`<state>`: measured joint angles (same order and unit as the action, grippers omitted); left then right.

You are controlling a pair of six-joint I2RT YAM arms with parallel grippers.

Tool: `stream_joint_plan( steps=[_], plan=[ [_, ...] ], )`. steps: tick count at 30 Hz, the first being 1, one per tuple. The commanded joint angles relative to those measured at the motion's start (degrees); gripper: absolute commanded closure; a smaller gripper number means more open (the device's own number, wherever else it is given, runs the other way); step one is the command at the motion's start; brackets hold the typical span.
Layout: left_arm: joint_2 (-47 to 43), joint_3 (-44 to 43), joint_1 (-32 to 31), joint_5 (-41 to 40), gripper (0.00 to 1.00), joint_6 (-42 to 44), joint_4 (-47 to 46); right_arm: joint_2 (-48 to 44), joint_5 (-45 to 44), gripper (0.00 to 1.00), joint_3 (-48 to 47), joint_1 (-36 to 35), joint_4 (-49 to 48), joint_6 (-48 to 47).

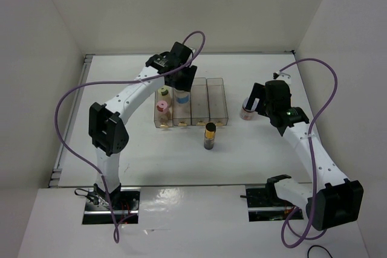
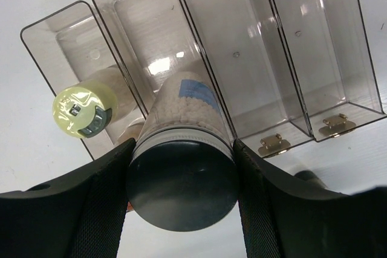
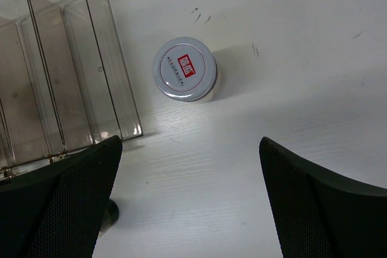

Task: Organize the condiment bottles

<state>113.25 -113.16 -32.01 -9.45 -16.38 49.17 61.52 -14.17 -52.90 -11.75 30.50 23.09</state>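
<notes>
Left claw (image 2: 181,194) clamps the clear, blue-labelled bottle (image 2: 188,110) packed with white grains.

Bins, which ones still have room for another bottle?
The third bin and fourth bin are bare inside. The left bin is crowded with the yellow-capped bottle and pink-capped bottle, and the left gripper holds the blue-label bottle in the second bin.

White arms (image 1: 130,93) with black joints (image 1: 107,128) and purple cables (image 1: 58,110) — mesh-textured black claw fingers (image 2: 91,209).
</notes>
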Motion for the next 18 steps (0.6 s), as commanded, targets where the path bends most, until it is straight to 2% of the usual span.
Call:
stream_joint_plan(
  steps=[1, 14, 18],
  plan=[
    [-0.4, 0.1, 0.9, 0.6, 0.45, 1.3, -3.9, 0.1, -0.2, 0.02, 0.1, 0.1, -2.3, 0.2],
    [0.7, 5.8, 1.4, 2.2, 0.43, 0.7, -7.6, 0.1, -0.2, 0.02, 0.1, 0.1, -2.3, 0.2],
    [1.2, 6.3, 1.4, 2.2, 0.38, 0.7, -8.1, 0.1, -0.2, 0.02, 0.1, 0.1, -2.3, 0.2]
  ],
)
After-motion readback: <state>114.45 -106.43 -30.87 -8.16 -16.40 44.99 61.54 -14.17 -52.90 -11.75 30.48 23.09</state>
